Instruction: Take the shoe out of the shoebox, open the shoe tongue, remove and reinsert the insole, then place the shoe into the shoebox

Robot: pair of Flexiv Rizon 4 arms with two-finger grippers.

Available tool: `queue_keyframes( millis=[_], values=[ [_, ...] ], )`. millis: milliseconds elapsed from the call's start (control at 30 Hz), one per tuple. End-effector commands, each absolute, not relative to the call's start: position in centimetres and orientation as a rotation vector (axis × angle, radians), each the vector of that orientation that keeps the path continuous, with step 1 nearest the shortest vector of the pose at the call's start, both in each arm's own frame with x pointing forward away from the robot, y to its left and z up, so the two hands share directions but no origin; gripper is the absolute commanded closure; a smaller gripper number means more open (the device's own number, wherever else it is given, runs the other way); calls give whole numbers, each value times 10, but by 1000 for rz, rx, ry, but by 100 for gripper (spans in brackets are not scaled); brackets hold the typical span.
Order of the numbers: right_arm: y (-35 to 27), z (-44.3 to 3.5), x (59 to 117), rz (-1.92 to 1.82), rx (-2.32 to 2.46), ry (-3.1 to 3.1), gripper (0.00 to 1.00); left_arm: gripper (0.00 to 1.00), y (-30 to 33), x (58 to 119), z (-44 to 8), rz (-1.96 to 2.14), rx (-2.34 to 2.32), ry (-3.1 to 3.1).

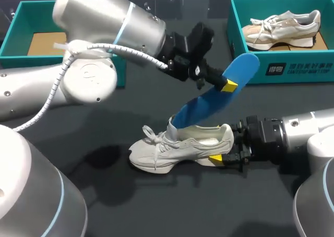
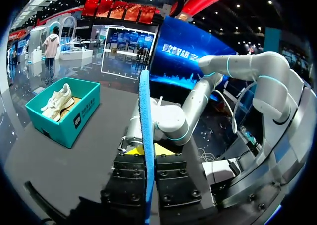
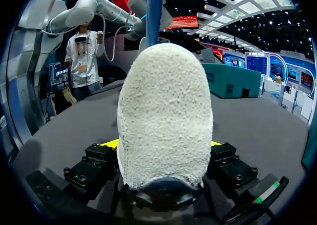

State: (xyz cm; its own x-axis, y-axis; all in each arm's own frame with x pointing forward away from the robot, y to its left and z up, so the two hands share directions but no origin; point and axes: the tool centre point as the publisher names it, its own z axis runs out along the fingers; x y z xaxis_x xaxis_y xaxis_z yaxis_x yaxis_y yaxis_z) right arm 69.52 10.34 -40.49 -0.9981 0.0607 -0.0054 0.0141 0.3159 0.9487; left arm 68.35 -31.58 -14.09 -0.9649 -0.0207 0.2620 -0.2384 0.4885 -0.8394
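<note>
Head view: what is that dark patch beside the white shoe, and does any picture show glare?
Head view: a soft shadow on the table beside the shoe, probably cast by the left arm, whose silver shell carries bright highlights. Left wrist view: the blue insole shows no glare. Right wrist view: the shoe's heel is evenly lit.

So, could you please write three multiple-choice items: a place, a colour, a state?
1. Where does the spare shoe lie? A) in the right shoebox B) on a shelf C) on the floor
2. What colour is the insole? A) red B) blue C) white
3. The right gripper is: A) open B) shut on a lace C) shut on the near shoe's heel
Answers: A, it rests inside that box; B, the left gripper pinches a blue sheet; C, it clamps the heel from both sides.
</note>
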Motion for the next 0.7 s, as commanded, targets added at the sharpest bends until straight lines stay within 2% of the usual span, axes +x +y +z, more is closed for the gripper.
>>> queue_keyframes(
  millis=[33,567,700],
  values=[
    [104,-406,695,1809,72,2519,100,100,-277,659,-108,1746,285,-2349],
    [104,-406,695,1809,72,2519,100,100,-277,659,-108,1746,285,-2349],
    [104,-406,695,1809,72,2519,100,100,-269,632,-97,1848,286,-2275]
  ],
)
